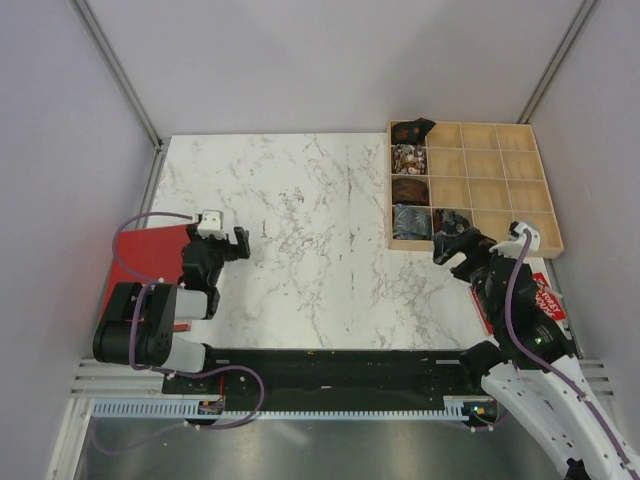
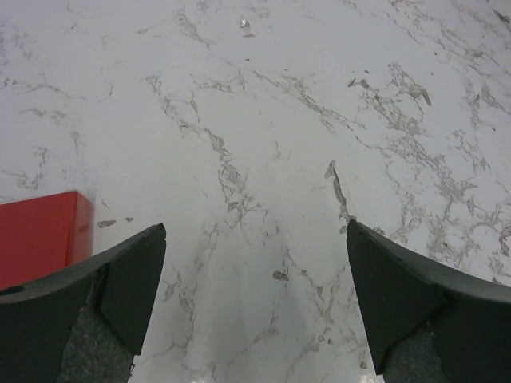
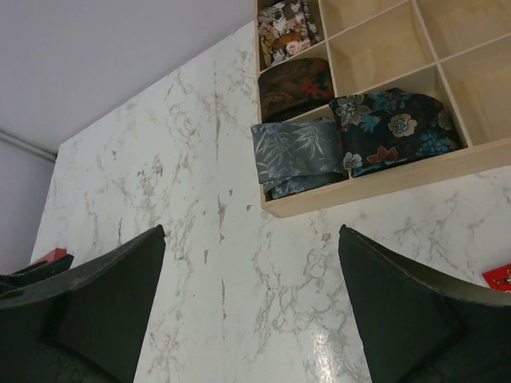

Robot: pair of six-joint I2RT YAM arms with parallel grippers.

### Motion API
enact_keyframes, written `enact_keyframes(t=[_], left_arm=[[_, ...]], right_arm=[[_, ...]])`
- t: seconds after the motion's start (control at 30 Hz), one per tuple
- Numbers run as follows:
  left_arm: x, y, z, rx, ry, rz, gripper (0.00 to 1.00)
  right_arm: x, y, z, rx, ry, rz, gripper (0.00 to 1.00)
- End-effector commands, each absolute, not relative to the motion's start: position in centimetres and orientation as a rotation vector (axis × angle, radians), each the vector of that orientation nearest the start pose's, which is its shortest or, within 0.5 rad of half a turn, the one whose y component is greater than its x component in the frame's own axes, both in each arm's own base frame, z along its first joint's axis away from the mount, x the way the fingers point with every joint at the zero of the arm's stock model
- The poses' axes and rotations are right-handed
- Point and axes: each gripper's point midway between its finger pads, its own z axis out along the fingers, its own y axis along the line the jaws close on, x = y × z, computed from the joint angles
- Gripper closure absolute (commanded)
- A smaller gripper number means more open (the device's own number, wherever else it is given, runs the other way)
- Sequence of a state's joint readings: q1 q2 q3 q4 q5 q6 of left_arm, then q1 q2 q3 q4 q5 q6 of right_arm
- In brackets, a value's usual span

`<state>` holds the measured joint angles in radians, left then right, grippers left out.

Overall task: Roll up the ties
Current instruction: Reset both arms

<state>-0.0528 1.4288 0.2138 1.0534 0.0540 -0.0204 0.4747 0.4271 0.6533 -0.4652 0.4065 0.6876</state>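
Right wrist view is showing the ties [image 3: 391,128] sitting rolled in the wooden tray [image 3: 399,177], while right tool [image 3: 251,239] and left tool [image 2: 255,239] are gaping empty, so I am advising leaving the rolls undisturbed.

White marble table [image 1: 300,230] with thin grey lines all over. Plain pale grey walls [image 1: 330,60] behind the far edge and along both side edges. Thin metal posts [image 1: 118,72] slanting down toward the two far corners. At the far right corner, a flat wooden box [image 1: 510,165] cut into small square holes, close to the right edge. Along the near edge, a long black rail [image 1: 330,365], then a ribbed metal strip [image 1: 330,408]. Past that, a dull grey floor [image 1: 330,452] lower down. Soft, even light everywhere. A bright shiny patch [image 3: 321,351] on the marble in the right wrist view, near the bottom.
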Motion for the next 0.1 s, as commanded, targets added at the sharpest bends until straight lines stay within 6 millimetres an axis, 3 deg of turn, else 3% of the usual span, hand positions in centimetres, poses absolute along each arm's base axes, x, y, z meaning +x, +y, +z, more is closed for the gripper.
enact_keyframes(t=[0.0,0.07], left_arm=[[37.08,-2.29,10.57,0.084,1.649,-0.041,0.00],[37.08,-2.28,10.51,0.086,1.650,-0.040,0.00]], right_arm=[[22.81,5.20,25.52,0.545,1.710,0.412,0.03],[22.77,5.09,25.44,0.550,1.721,0.400,0.02]])
